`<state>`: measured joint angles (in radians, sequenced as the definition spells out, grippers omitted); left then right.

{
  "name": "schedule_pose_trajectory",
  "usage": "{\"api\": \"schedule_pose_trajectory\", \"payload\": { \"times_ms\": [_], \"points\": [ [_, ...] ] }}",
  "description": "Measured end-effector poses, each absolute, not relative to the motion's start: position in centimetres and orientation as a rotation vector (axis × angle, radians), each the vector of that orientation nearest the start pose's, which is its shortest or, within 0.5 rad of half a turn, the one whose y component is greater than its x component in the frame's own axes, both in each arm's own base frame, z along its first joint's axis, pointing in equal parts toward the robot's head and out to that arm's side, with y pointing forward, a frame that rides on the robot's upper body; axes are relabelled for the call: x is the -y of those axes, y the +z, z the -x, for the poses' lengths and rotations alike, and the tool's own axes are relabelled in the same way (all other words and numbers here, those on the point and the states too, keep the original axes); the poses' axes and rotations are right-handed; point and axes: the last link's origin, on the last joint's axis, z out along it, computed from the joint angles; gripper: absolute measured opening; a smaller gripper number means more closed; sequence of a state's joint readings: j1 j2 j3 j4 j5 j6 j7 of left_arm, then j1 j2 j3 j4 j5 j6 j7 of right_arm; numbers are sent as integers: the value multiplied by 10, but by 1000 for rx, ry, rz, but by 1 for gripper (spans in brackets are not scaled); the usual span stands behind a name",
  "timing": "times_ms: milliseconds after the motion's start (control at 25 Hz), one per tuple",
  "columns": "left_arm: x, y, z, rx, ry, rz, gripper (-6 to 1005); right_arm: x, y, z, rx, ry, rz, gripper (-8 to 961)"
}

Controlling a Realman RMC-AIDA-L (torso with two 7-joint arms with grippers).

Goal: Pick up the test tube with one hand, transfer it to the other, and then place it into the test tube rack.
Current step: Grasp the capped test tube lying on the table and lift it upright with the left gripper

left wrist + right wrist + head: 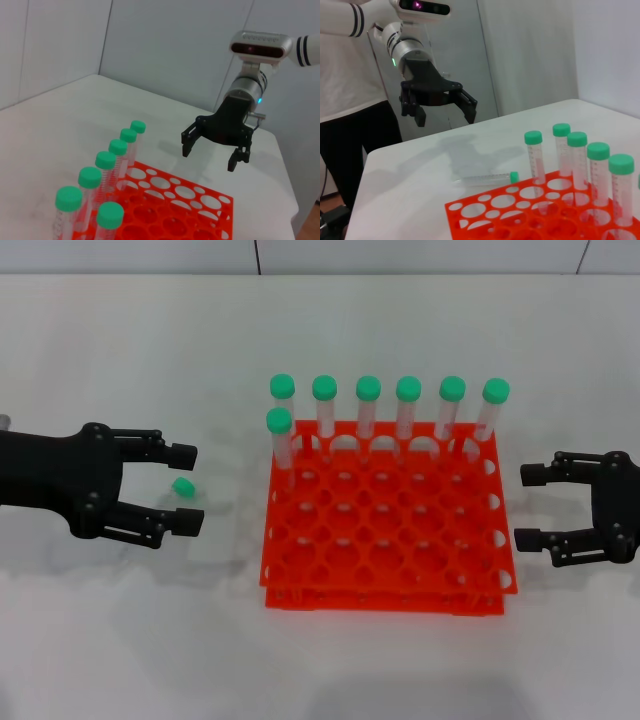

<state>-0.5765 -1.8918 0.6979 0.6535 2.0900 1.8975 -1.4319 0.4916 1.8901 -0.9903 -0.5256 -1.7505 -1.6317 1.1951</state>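
While the bench (120, 640) carries the test tube rack (390, 540), the left gripper (185, 488) hovers with spread fingers around the test tube (485, 178) lying beside the rack. The right gripper (530, 505) waits, fingers spread. Light, stiff and slippery, the tube probably wants a mid-barrel hold.

No legible text, labels or numbers.

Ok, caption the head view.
Open left gripper poised above a lying tube, beside the orange rack.
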Motion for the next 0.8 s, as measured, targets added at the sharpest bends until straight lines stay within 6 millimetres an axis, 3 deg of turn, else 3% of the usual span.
{"api": "schedule_pose_trajectory", "payload": {
  "times_ms": [360,400,800],
  "points": [
    [-319,73,252,742,-545,2990,827,-315,41,-291,-359,681,2777,842],
    [-319,78,246,881,-452,2958,825,-315,43,-292,-350,686,2760,842],
    [-327,94,220,1346,19,2735,807,-312,51,-304,-353,695,2659,842]
  ]
}}
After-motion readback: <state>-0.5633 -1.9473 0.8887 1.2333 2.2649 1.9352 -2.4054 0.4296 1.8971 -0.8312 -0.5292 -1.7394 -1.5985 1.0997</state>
